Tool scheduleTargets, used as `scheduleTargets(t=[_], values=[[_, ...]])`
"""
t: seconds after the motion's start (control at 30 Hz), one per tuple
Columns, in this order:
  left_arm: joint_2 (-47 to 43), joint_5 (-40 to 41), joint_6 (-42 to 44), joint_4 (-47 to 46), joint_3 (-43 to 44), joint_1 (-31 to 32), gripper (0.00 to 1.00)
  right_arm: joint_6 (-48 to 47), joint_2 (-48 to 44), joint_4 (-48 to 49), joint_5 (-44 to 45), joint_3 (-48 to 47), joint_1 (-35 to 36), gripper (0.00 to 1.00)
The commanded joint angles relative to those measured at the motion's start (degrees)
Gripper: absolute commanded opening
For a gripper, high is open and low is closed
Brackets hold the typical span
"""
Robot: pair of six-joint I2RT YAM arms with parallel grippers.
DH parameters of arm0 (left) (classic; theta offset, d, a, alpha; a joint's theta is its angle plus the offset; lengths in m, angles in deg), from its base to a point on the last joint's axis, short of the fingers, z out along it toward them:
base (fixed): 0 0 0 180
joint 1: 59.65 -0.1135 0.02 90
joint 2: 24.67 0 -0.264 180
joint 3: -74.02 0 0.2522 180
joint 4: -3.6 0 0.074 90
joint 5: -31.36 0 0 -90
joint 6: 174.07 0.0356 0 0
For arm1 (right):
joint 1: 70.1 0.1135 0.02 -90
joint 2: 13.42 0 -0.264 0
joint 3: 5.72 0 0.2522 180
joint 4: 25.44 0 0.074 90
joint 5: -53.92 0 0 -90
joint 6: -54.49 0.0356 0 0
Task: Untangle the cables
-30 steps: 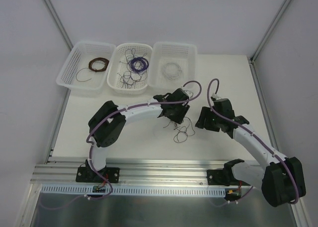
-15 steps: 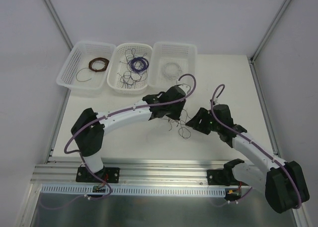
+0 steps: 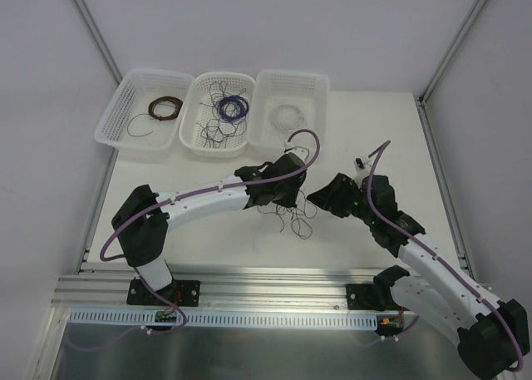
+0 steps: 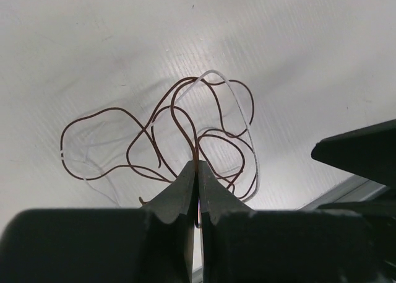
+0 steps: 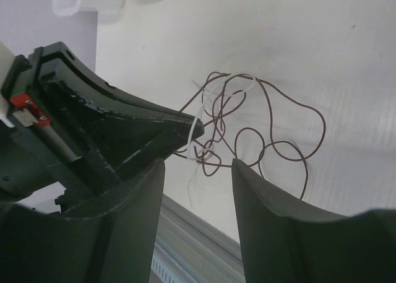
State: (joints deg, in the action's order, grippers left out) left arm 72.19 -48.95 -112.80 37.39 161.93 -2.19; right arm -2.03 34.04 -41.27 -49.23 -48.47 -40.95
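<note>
On the flat white table, along its far edge, I see three translucent white plastic mesh baskets in a row, their sides touching. The left basket holds a neat round brown wire coil with one loose tail. The middle basket holds a round purple wire coil and a scatter of loose dark strands around it. The right basket holds a pale whitish wire coil.

Nearer to me, the two arms bend inward and meet close to the table's middle. The left gripper is clenched: in its wrist view its two dark fingers press together on a brown strand. The right gripper sits just beside it with its jaws released, apart, and nothing gripped between its fingers. On the left gripper's body a small red tab shows; any marking on it is too small for me to read.

The small tangle of hair-thin cables lies between and just in front of the two grippers, well apart from the baskets. Up close it is loose, irregular brown loops crossed by one pale white strand, with soft shadows on the table beneath. From above, the strands only read as dark. Whether the lowest loops touch the table I cannot tell.
</note>
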Motion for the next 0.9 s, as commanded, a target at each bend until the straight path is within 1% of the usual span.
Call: scheduleTargets(t=[0.0,0.37,0.47,0.5,0.57,0.6,0.67,0.7,0.73,0.83,0.87], values=[[-1.8,2.4,-1.9,-0.5,0.6,1.1,0.00,0.8,-1.6,-1.5,2.2,-3.4,0.9,0.51],[-2.6,3.6,-2.2,-0.4,-0.1,2.7,0.00,1.7,5.6,1.5,3.7,-4.3,3.0,0.49],[-3.3,4.1,-2.0,-0.3,-0.1,2.7,0.00,1.6,7.3,1.7,4.0,-3.3,3.1,0.43],[-3.7,4.4,-1.7,-0.3,-0.1,2.7,0.00,1.6,7.6,1.7,4.0,-2.8,3.2,0.37],[-4.5,5.3,-1.4,-0.2,-0.2,2.7,0.00,1.0,7.9,1.3,4.4,-1.3,3.1,0.29],[-5.6,5.7,-1.1,-0.2,-0.2,2.6,0.00,0.4,7.8,0.5,5.0,-1.0,3.1,0.20],[-7.3,7.5,-0.5,0.2,-0.7,2.3,0.00,-1.7,7.1,-3.3,7.1,-0.5,2.6,0.11],[-9.5,8.1,-0.1,0.4,-1.3,2.1,0.00,-2.3,6.7,-4.5,7.7,0.2,2.1,0.03],[-10.7,8.6,0.1,0.4,-1.6,1.7,0.00,-3.0,6.3,-5.7,8.4,0.5,1.6,0.01],[-16.9,8.4,-0.7,0.7,-4.3,-1.4,0.00,-5.4,4.5,-10.0,8.1,2.2,-2.8,0.01],[-20.4,8.2,-1.3,0.6,-5.1,-3.8,0.00,-6.9,4.0,-12.2,8.0,2.4,-5.4,0.01]])
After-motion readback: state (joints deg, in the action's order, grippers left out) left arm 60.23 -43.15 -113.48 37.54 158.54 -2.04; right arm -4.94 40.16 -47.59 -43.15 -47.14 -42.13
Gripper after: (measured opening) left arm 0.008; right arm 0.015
